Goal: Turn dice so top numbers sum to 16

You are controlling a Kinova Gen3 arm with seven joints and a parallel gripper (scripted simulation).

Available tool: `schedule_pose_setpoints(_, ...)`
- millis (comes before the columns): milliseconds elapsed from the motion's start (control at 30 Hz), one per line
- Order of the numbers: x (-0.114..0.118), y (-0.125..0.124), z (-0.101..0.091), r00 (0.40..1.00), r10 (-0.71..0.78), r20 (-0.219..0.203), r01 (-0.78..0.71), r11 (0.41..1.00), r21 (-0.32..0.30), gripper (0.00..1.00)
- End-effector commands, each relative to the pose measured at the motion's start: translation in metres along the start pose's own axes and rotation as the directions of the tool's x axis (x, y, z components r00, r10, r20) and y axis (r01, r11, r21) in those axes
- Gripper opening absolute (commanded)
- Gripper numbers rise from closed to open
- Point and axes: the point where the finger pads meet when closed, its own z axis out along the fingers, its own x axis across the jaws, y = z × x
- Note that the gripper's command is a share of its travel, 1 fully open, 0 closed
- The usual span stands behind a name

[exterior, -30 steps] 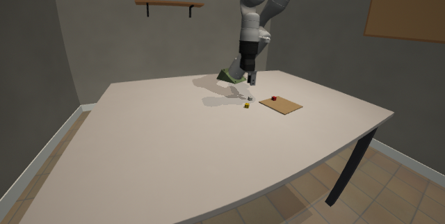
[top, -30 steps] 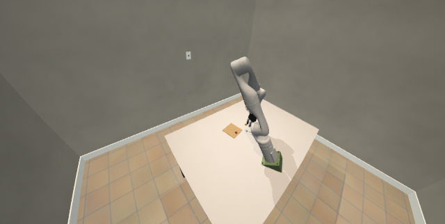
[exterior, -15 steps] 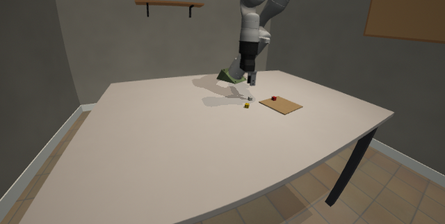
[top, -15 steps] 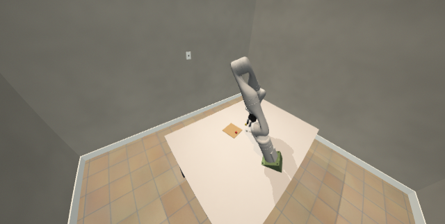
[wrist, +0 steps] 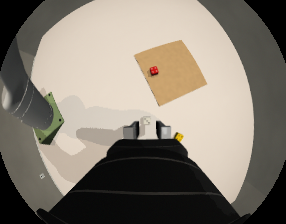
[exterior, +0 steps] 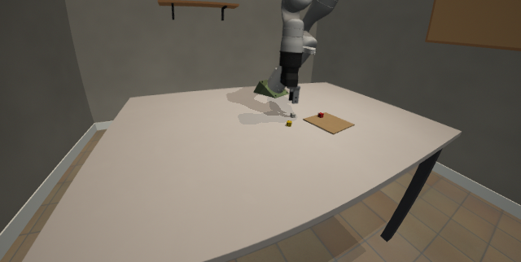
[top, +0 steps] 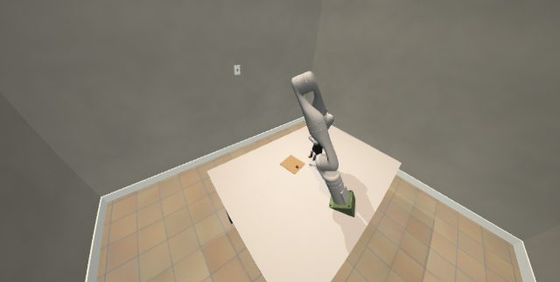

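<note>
A tan mat (top: 289, 162) (exterior: 334, 125) (wrist: 179, 75) lies flat on the table. A red die (top: 297, 166) (exterior: 321, 115) (wrist: 154, 70) lies on it near one edge; its top seems to show four pips. A white die (exterior: 293, 115) (wrist: 146, 120) lies off the mat; its top number is too small to read. A yellow die (exterior: 289, 124) (wrist: 179, 137) also lies off the mat, beside the white one; its number is unclear. My gripper (exterior: 294, 102) (wrist: 147, 127) is partly open and empty, pointing down above the white die, which shows between the fingers in the wrist view.
The arm's green base (top: 343, 205) (exterior: 269, 89) (wrist: 53, 120) stands on the table (top: 262, 194) (exterior: 183, 164), on the white die's side of the mat. The arm's shadow falls around the white die. The yellow die lies just outside one finger in the wrist view.
</note>
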Motion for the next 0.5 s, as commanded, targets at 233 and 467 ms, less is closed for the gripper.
schedule_pose_setpoints(233,-0.002,-0.002,0.013,1.0,0.001,0.005,-0.001,1.0,0.007,0.64)
schedule_pose_setpoints(467,-0.002,-0.002,0.024,1.0,0.001,0.005,-0.001,1.0,0.007,0.64)
